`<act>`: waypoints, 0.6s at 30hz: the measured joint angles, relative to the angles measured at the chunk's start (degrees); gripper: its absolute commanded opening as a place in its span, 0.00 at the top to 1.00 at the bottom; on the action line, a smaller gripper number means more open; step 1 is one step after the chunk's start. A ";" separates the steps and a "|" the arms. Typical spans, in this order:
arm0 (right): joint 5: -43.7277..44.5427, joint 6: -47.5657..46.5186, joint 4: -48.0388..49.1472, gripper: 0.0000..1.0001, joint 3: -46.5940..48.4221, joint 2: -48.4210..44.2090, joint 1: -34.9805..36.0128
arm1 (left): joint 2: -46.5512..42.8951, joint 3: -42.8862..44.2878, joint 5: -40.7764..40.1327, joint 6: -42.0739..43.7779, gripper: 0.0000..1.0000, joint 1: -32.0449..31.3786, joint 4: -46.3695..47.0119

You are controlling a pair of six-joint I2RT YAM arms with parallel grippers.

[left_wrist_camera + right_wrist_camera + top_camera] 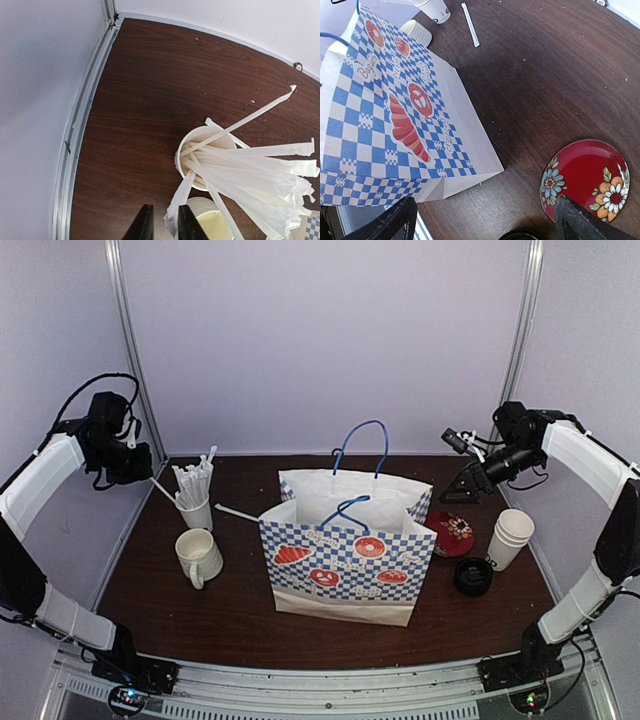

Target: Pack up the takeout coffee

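I'm working over a dark brown wood-grain desk (230, 610) flecked with pale crumbs. Plain lilac-white walls and aluminium posts close it in at the back corners. A blue-checked paper bag (345, 555) with blue handles stands upright mid-desk, mouth open.

The white paper cups (512, 537) sit nested in a stack on the right side, outside the bag. A black lid (473, 576) lies just beside them on the near side, and a red flowered plate (450, 533) sits between the stack and the bag. On the left, a cream mug (198, 556) stands just in front of the straw cup (195, 510). A loose straw (237, 512) lies between that cup and the bag.

The left wrist view shows my left gripper (164, 209) clearly: its fingers are nearly together, pinching a wrapped straw (180, 200) that leans out of the straw cup. The overhead view adds that this arm is raised at the desk's far left corner.

My right gripper (485, 225) hangs with jaws spread wide and nothing between them, above the desk to the right of the bag. Its wrist view gives the croissant and pretzel prints on the bag's side. It catches the lid only as a sliver at the bottom edge and misses the cup stack.
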 measured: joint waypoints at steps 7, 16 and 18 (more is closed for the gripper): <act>0.07 0.00 0.02 0.01 -0.26 0.00 0.00 | 0.52 0.00 3.04 0.02 1.00 0.00 -0.04; 0.28 -0.02 0.02 0.00 -0.26 0.02 0.00 | 0.28 6.60 4.00 0.87 1.00 0.00 -4.15; 0.35 -0.02 0.00 0.01 -0.26 0.02 0.00 | -0.11 13.03 4.00 1.44 1.00 0.00 -6.93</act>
